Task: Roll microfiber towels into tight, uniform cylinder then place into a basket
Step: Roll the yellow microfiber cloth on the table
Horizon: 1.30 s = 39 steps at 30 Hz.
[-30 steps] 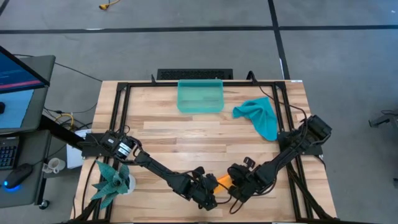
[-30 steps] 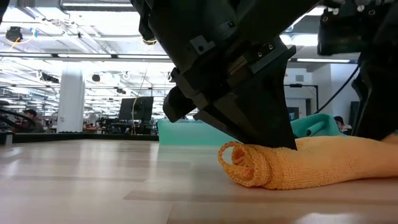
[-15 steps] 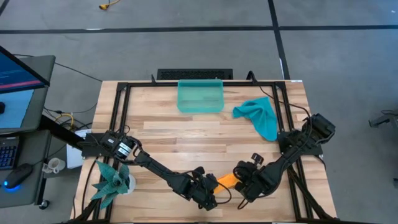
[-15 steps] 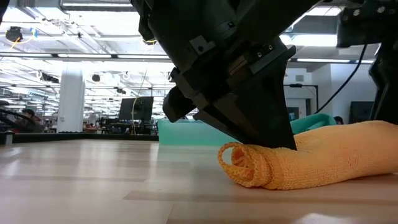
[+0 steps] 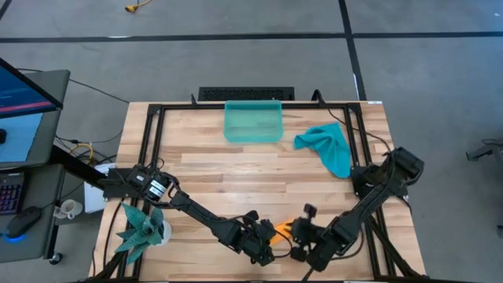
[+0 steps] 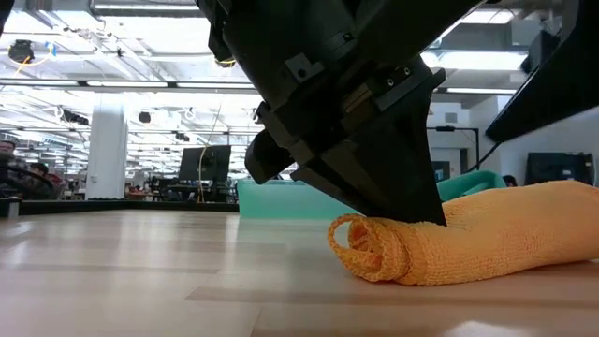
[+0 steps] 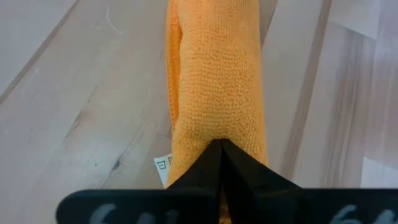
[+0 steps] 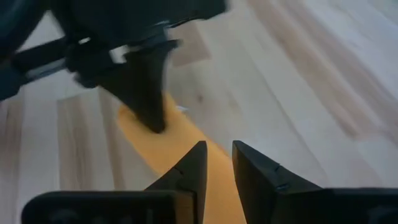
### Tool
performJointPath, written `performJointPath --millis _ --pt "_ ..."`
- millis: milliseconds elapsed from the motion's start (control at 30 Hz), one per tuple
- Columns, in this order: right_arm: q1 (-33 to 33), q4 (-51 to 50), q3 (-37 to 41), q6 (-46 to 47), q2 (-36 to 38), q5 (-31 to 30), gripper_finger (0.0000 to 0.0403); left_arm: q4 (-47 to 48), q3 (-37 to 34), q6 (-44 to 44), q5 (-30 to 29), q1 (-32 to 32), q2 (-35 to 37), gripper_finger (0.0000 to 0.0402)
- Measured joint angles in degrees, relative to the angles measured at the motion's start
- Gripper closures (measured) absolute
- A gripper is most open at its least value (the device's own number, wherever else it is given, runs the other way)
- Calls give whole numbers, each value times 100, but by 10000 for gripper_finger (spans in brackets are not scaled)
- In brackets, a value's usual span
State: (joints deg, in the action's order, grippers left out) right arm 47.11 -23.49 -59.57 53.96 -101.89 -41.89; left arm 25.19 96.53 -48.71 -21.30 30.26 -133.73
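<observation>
- While the left gripper (image 6: 412,213) stays pressed, fingers together, on one end of the rolled orange towel (image 6: 449,241), that roll lies flat on the table (image 5: 236,169), well apart from the basket (image 5: 253,122) at the far edge.
- Teal towel (image 5: 328,147): crumpled just right of the basket.
- Right gripper (image 8: 217,165): above the roll's other end, fingers slightly parted, holding nothing.

Well beyond the right gripper (image 5: 301,240), grey concrete floor (image 5: 236,63) crossed by dark lines surrounds the light butcher-block wooden table (image 5: 204,169). Out past the left gripper (image 5: 267,237), a grey side desk (image 5: 35,118) carries a lit monitor (image 5: 20,88). Long ceiling lights (image 6: 112,56) brighten the hall with its white pillar (image 6: 106,150).
</observation>
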Motion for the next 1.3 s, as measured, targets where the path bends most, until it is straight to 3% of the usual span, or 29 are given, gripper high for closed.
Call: performJointPath --millis 267,533,800,1067,1300 --pt "-231 339 2 -439 -439 630 332 0 0 0 -13 0 0 401" --pt "-340 -86 -18 129 -518 1207 363 0 0 7 -13 0 0 401" --pt "-380 -140 -37 154 -767 1480 390 0 0 39 -24 0 0 401" --pt "-385 -141 -33 154 -778 1567 382 -5 0 324 -39 2 0 400" --pt "-430 -135 -27 154 -780 1628 388 -1 0 625 -64 2 -2 363"
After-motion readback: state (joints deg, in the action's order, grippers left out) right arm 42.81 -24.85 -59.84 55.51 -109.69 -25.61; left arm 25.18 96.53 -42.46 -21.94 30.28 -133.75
